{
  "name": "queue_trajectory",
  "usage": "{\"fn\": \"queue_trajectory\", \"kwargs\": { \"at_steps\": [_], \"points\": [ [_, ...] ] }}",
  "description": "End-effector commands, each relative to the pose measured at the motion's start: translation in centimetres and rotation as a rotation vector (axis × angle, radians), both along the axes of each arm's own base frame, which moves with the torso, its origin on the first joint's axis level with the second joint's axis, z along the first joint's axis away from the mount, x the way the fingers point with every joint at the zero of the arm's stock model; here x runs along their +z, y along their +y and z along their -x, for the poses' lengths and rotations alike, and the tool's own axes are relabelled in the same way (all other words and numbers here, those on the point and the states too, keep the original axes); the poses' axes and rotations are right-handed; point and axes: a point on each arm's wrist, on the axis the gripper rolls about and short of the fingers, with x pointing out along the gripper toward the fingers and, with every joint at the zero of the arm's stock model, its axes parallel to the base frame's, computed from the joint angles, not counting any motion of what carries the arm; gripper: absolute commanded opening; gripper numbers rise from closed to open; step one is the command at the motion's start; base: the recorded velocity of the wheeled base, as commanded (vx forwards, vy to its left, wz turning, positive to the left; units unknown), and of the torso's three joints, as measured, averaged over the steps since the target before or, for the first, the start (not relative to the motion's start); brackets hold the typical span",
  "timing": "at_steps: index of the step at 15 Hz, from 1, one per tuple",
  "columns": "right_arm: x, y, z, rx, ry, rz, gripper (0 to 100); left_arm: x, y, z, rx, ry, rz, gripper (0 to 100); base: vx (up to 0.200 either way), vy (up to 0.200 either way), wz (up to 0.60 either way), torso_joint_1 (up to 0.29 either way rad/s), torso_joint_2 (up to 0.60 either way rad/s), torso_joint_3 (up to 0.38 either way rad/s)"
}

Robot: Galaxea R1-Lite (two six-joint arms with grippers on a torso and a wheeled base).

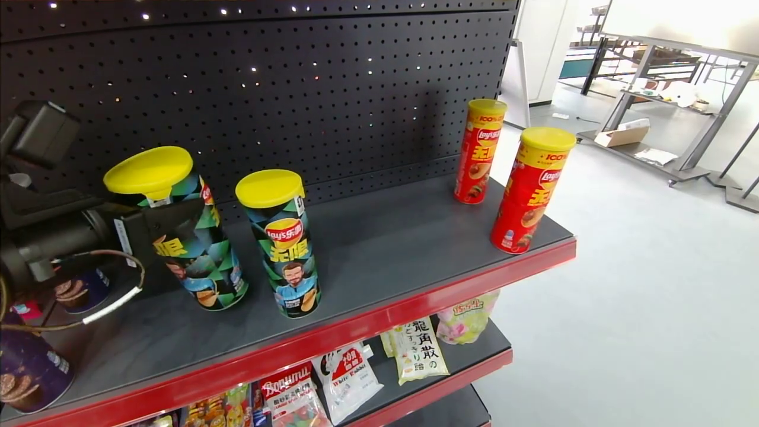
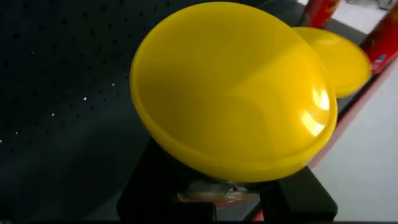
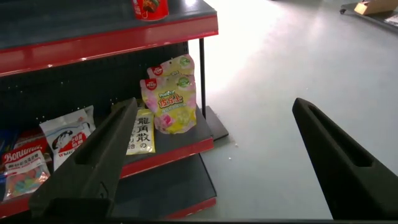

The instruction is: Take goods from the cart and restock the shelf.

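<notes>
Nearest me, my right gripper (image 3: pixel 205 155) hangs low in front of the lower shelves, its two fingers spread wide with nothing between them. Beyond it the lower shelf (image 3: pixel 174 155) carries snack bags: a pink-and-yellow bag (image 3: pixel 169 99) at its right end and a white bag (image 3: pixel 65 134) further left.

On the top shelf (image 1: pixel 385 237), at the near left corner, a purple biscuit tub (image 1: pixel 26 367) stands by the red front edge. A second purple tub (image 1: pixel 80 290) stands behind it, partly hidden by my left arm. Just right of those, my left gripper (image 1: pixel 172 220) is clamped around the upper body of the black-and-green can (image 1: pixel 204 267), right under its yellow lid (image 1: pixel 148 169). The can's long axis runs roughly vertical, lid up, with the top leaning a little to the left (whether its base truly rests on the shelf I cannot tell).

Just beside it on the right stands a second black-and-green can (image 1: pixel 287 249), also lid up, with a narrow gap between the two. It is the closest thing in the way. Well apart to the right are two red cans. The near red can (image 1: pixel 531 190) stands at the front right corner and the far red can (image 1: pixel 479 151) is closer to the pegboard (image 1: pixel 296 89), which closes the far side. Past the shelf's right end, grey metal racks (image 1: pixel 670 89) stand on the floor.
</notes>
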Motion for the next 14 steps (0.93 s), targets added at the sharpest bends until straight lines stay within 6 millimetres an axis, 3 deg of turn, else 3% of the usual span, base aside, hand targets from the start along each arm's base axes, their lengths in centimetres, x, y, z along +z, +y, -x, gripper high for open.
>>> {"fn": "queue_trajectory", "kwargs": {
  "at_steps": [1, 6, 14],
  "points": [
    [0.0, 0.0, 0.0, 0.001, -0.001, 0.000, 100, -0.5, -0.2, -1.6, 0.014, 0.039, -0.009, 0, 0.000, 0.000, 0.00, 0.000, 0.00, 0.000],
    [0.0, 0.0, 0.0, 0.001, -0.001, 0.000, 100, -0.3, 0.0, -6.8, 0.071, 0.056, -0.011, 0, 0.000, 0.000, 0.00, 0.000, 0.00, 0.000],
    [0.0, 0.0, 0.0, 0.001, -0.001, 0.000, 100, -1.0, -0.7, -13.5, -0.016, 0.007, -0.006, 0, 0.000, 0.000, 0.00, 0.000, 0.00, 0.000]
  ]
}}
